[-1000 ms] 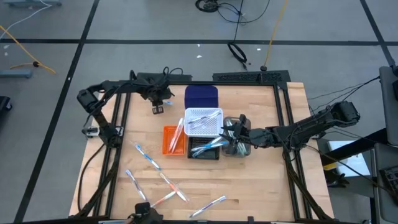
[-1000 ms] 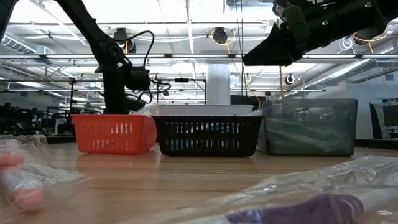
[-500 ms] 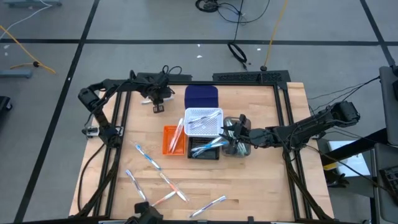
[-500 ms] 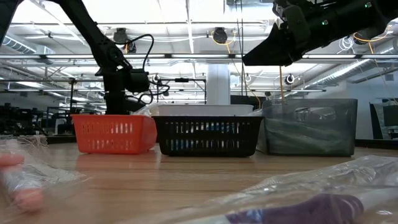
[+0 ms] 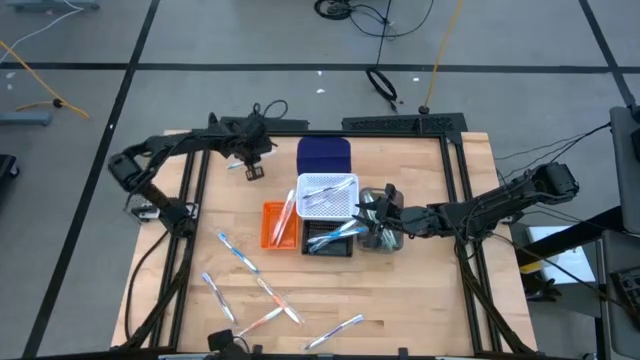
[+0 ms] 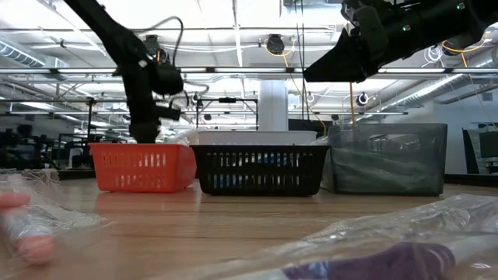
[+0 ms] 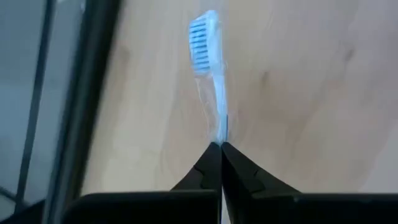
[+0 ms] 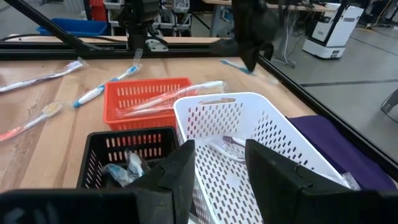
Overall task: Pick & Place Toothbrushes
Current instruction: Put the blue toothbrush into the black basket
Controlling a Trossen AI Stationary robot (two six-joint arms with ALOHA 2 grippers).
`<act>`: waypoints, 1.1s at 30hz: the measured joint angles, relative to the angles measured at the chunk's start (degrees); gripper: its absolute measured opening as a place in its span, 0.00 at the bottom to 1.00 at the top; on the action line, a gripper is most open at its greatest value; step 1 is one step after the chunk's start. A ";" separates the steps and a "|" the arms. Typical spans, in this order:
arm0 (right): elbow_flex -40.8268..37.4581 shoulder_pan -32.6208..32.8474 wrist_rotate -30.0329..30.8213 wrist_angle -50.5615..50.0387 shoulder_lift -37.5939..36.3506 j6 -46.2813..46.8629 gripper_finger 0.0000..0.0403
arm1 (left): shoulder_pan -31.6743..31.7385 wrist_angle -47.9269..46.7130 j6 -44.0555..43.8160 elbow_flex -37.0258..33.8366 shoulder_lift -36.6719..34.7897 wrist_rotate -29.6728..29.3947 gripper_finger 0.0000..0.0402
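Observation:
My left gripper point(image 5: 252, 170) stands at the table's far left, shut on a toothbrush point(image 7: 210, 87) with blue bristles in a clear wrapper. The right wrist view shows the same gripper point(image 8: 251, 61) and toothbrush point(image 8: 231, 63) beyond the bins. Several more wrapped toothbrushes point(image 5: 240, 255) lie flat on the near left of the table. Others lie in the orange bin point(image 5: 279, 225), the white bin point(image 5: 327, 195) and the black bin point(image 5: 330, 240). My right gripper point(image 8: 217, 163) hangs open and empty beside the white bin, above the grey bin point(image 5: 385, 238). My left gripper pinches the toothbrush's handle point(image 7: 220, 134) between its two fingertips point(image 7: 211, 158). The fingers come steeply from above. The brush runs on away from them, bristle head point(image 7: 201, 38) farthest off. Whether the head end is clear of the table I cannot tell.
A dark blue cloth lies behind the white one. The black frame rail point(image 7: 81, 93) runs along the table's left edge close to the left gripper. Bare wood lies between the bins and the loose toothbrushes.
My left gripper has shut on the toothbrush and has risen a little at the table's far left, its arm swinging toward the left edge. My right arm has kept still.

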 joint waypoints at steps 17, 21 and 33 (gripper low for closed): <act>0.00 -7.85 -9.22 19.80 4.16 -2.96 0.33 | -8.78 12.14 -11.91 0.11 -19.84 17.62 0.00; 0.00 -11.59 -12.07 25.55 6.72 -2.03 0.33 | -12.17 17.04 -14.01 0.11 -20.05 18.96 0.00; 5.90 -19.53 -21.12 34.94 16.58 3.87 0.33 | -22.46 29.89 -16.50 0.14 -19.62 19.15 0.00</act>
